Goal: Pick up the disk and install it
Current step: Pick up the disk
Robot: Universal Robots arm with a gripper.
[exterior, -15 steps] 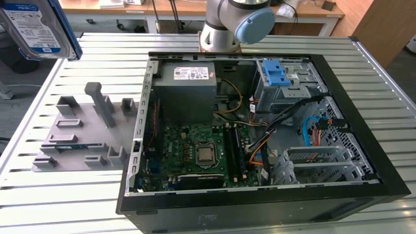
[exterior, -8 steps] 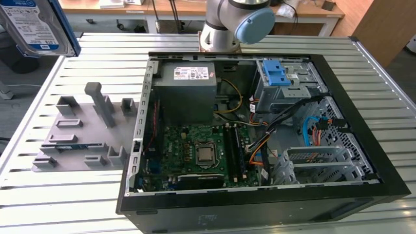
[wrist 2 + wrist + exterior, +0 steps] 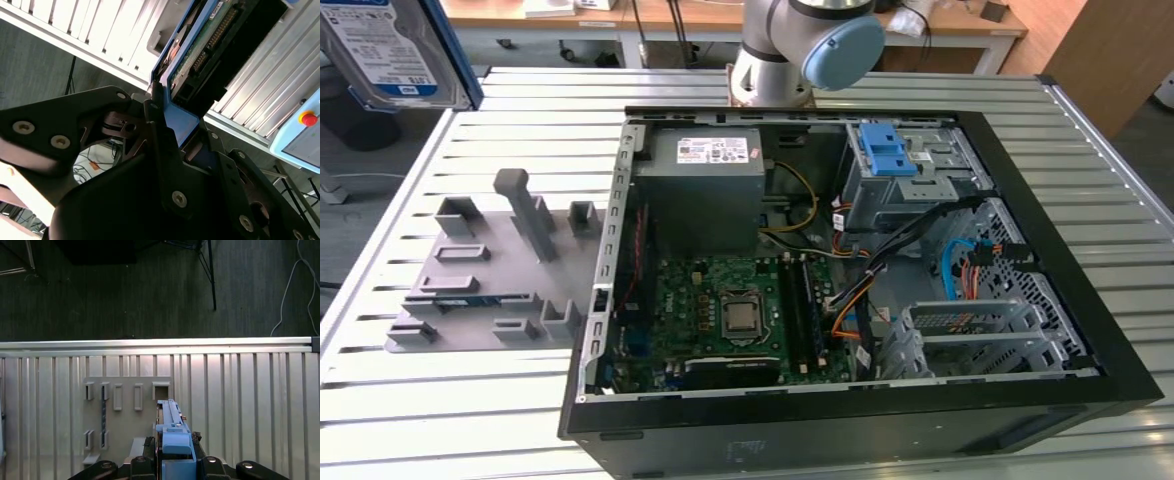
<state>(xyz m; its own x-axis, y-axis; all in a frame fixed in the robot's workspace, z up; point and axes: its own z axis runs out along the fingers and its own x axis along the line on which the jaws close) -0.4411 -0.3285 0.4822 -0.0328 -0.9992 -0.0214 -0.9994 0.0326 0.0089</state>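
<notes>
The disk, silver with a blue-and-white label and a blue bracket, hangs high above the table at the exterior view's far left, away from the open computer case. In both wrist views my gripper is shut on the disk's blue bracket. The disk's green circuit-board side shows in the second wrist view. In the first wrist view the disk stands edge-on between my gripper fingers, over the grey fixture.
The grey fixture with upright posts lies on the slatted metal table beside the case. Inside the case are a grey power-supply box, a motherboard, cables and a drive cage with a light-blue latch. The arm's base stands behind the case.
</notes>
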